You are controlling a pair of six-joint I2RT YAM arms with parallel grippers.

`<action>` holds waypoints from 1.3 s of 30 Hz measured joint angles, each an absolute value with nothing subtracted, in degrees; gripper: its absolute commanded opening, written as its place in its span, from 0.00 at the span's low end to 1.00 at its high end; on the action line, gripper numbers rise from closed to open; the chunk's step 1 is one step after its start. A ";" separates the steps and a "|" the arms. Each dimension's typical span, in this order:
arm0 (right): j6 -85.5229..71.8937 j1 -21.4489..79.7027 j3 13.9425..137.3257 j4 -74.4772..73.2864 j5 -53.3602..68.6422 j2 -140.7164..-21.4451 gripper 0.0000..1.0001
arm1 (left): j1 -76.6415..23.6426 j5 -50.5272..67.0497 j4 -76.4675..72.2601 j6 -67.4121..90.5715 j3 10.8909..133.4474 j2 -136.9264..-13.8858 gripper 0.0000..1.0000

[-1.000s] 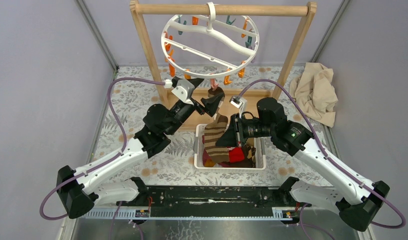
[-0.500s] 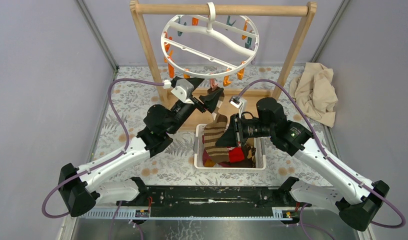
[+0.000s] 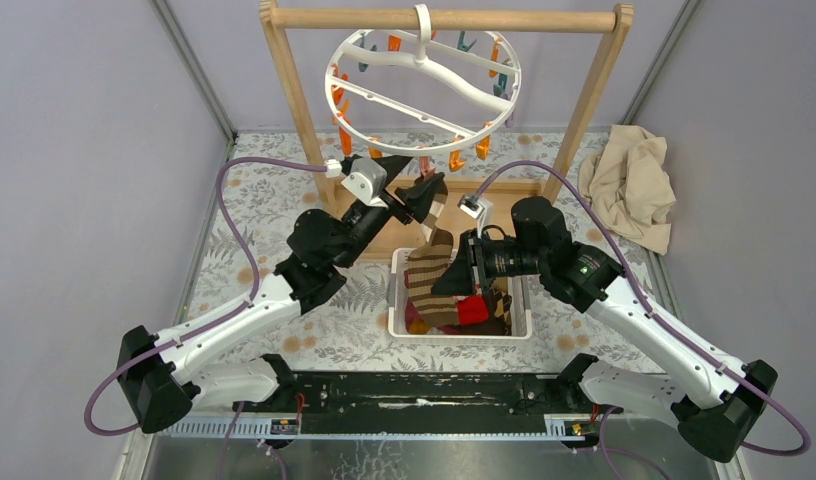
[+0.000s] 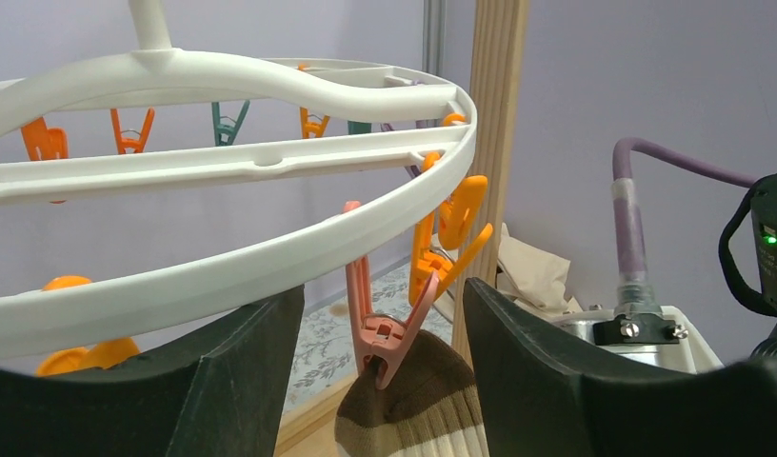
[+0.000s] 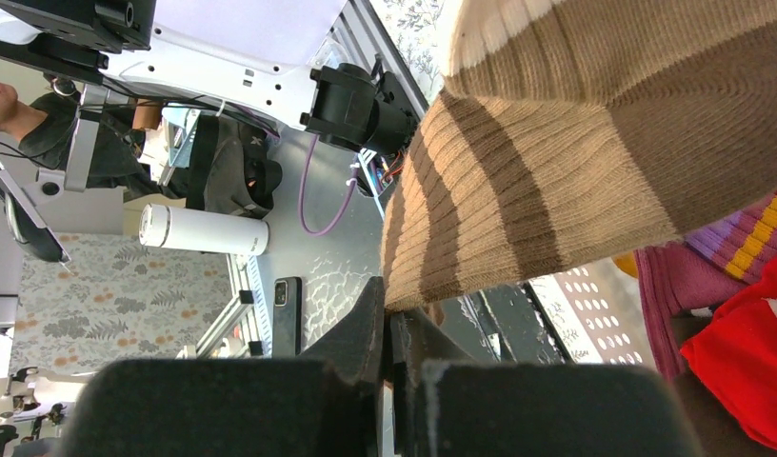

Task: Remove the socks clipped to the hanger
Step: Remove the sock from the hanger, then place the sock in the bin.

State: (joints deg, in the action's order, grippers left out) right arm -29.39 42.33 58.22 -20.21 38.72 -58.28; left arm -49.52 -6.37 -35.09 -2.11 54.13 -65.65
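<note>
Now: one sock (image 4: 413,414) on the hanger (image 4: 270,262), brown/cream striped. Its cuff is bitten by a pink clip (image 4: 380,328) on the hanger's near rim. Other clips seen on the hanger hang bare.

L gripper (image 4: 382,295) is up under the hanger rim. Fingers apart, one each side of clip & cuff, a gap showing on both sides. Reads as set either to squeeze the clip or to nip the cuff just under it; can't tell which.

R gripper (image 5: 389,305) is below the hanger, over the bin (image 3: 396,300). Fingers clenched, prob. pinching the sock's toe end: wrist cam has fabric meeting the tips, but the nip itself is hidden. Purpose, I judge: keep the sock drawn down so it's steady for L, and so it drops into the bin once freed.

Bin sits under the hanger and holds more socks (image 3: 474,310): red, purple/orange stripe, tan. Hanger hooks over the rack (image 3: 444,18) bar.

Task est.: last sock, near done. Risk: a pull w/o the clip opened drags the hanger round on its hook and sets it swinging.
</note>
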 measured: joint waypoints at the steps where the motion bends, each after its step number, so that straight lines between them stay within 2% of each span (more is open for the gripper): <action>1: -29.39 42.33 58.19 -20.21 38.72 -58.28 0.00 | -49.52 -6.46 -35.20 -2.11 54.13 -65.67 0.67; 10: -29.36 42.33 58.17 -20.23 38.70 -58.28 0.00 | -49.52 -7.14 -37.71 -1.93 54.13 -66.39 0.50; 21: -29.36 42.33 56.75 -20.25 38.72 -58.28 0.00 | -49.52 -8.19 -38.52 -0.89 54.22 -67.35 0.12; 26: -29.34 42.33 56.55 -20.25 38.72 -58.28 0.00 | -49.52 -8.19 -38.52 -0.84 54.33 -67.55 0.09; 28: -29.34 42.33 56.40 -20.23 38.72 -58.28 0.00 | -49.52 -8.19 -38.52 -0.84 54.33 -67.57 0.10; 29: -29.34 42.33 56.34 -20.27 38.72 -58.28 0.00 | -49.52 -8.19 -38.52 -0.84 54.33 -67.57 0.14; 31: -29.34 42.33 56.31 -20.25 38.72 -58.26 0.00 | -49.52 -8.21 -38.39 -0.82 54.41 -67.57 0.25; 34: -29.34 42.33 56.31 -20.27 38.72 -58.17 0.00 | -49.52 -8.19 -37.89 -0.75 54.59 -67.55 0.55; 35: -29.34 42.33 56.31 -20.27 38.70 -58.13 0.00 | -49.52 -8.16 -37.58 -0.73 54.63 -67.55 0.61; 39: -28.80 42.33 56.34 -20.84 38.57 -57.93 0.00 | -49.52 -7.79 -34.89 -0.10 54.63 -67.40 0.72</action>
